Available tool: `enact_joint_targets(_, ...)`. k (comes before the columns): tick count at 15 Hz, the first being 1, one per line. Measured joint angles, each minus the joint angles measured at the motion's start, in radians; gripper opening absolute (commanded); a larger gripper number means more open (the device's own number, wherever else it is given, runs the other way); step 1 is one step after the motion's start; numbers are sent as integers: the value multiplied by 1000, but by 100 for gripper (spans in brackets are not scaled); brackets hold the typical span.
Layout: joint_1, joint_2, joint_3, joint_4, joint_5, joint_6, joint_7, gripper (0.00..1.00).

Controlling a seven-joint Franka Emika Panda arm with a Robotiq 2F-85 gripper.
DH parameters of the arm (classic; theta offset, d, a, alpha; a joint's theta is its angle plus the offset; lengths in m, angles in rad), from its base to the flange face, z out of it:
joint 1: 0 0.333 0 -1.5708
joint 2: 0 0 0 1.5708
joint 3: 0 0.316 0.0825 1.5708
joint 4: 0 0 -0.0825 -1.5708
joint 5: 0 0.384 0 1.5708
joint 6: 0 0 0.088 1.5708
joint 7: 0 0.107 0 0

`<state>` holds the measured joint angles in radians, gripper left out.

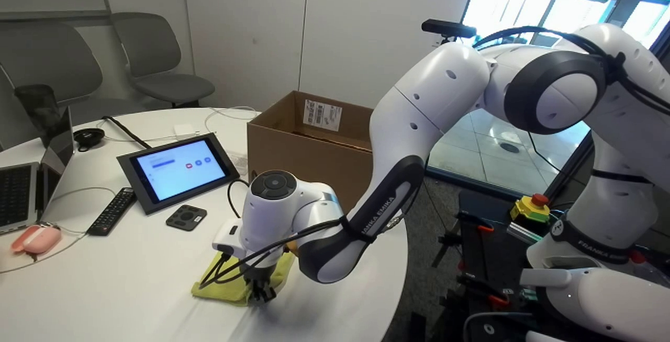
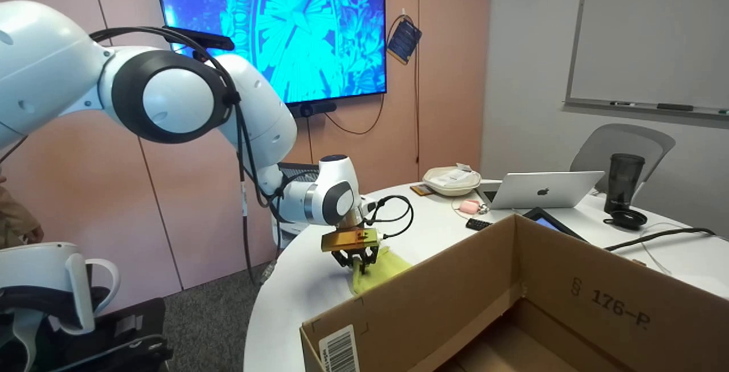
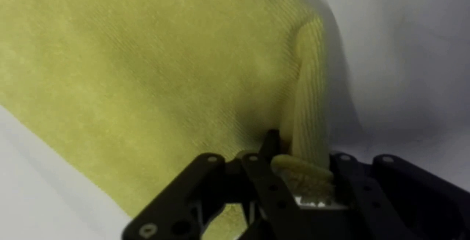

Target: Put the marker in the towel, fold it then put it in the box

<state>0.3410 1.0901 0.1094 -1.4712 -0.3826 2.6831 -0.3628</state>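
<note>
You have the yellow towel (image 3: 165, 60) on the white table (image 1: 131, 279), one edge of it raised and pinched between the black fingers (image 3: 270, 194) of your gripper (image 3: 303, 155). Near the towel stands the open cardboard box (image 1: 309, 158), with a white printed label (image 1: 322, 115) on an inner wall. Well apart from the towel, on the same table, you see a lit tablet (image 1: 181, 169), a long black remote control (image 1: 111, 211) and a pink earbuds case (image 1: 37, 240). In an exterior view, an open MacBook (image 2: 547, 191) stands near a dark tumbler (image 2: 623, 181).
</note>
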Motion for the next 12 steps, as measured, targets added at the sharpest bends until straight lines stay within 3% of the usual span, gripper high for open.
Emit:
enact_joint_targets(6,-17,-24,1,-25,62,19,129,8)
enact_joint_targets(12,-70,-103,-8,-149,165,129,288,8)
